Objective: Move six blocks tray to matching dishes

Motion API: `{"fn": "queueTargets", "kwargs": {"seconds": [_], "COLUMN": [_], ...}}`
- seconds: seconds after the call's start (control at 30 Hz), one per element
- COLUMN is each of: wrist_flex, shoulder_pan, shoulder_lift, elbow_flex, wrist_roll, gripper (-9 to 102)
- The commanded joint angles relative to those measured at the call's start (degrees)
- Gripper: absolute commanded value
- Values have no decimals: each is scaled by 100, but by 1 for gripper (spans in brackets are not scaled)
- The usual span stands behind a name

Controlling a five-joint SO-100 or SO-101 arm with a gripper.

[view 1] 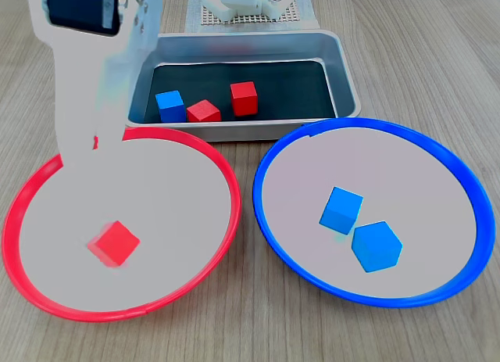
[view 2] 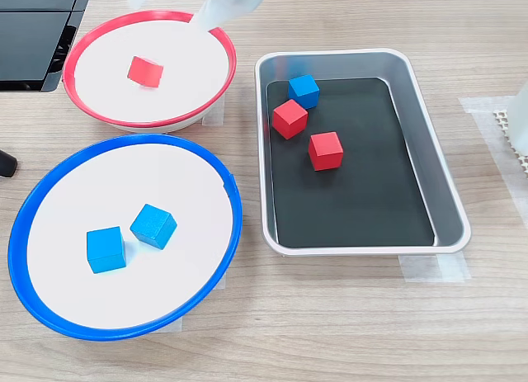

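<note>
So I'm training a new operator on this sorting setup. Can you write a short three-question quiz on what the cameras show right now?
1. How many cubes lie in the tray?
2. True or false: the blue-rimmed dish holds one blue cube.
3. Which colour is the cube in the red-rimmed dish: A red, B blue?

Key
1. Three: blue cube, red cube, second red cube.
2. False: it holds two blue cubes.
3. A: a lone red cube.

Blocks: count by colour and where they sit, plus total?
Red: 3, with 1 in the red-rimmed dish and 2 in the tray
Blue: 3, with 2 in the blue-rimmed dish and 1 in the tray
Total: 6
</note>
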Motion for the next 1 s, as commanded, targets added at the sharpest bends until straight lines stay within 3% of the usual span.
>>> {"fn": "queueTargets", "kwargs": {"seconds": [0.0,0.03,0.2,0.3,0.4,0.5,0.73,0.97], "wrist_flex": [404,756,3349,4025,3911,3507,2320,1819], "shoulder_pan": [-9,-53,-431,-650,-809,-1037,-1169,-1187], "shoulder_lift": [290,448,1898,2830,3498,3814,3419,2944], "elbow_flex": [-167,-158,510,1459,2505,3234,3665,3498], "wrist_roll": [-185,-237,-809,-756,-44,220,-290,-527], "gripper": [8,2,0,3,14,14,14,18]}}
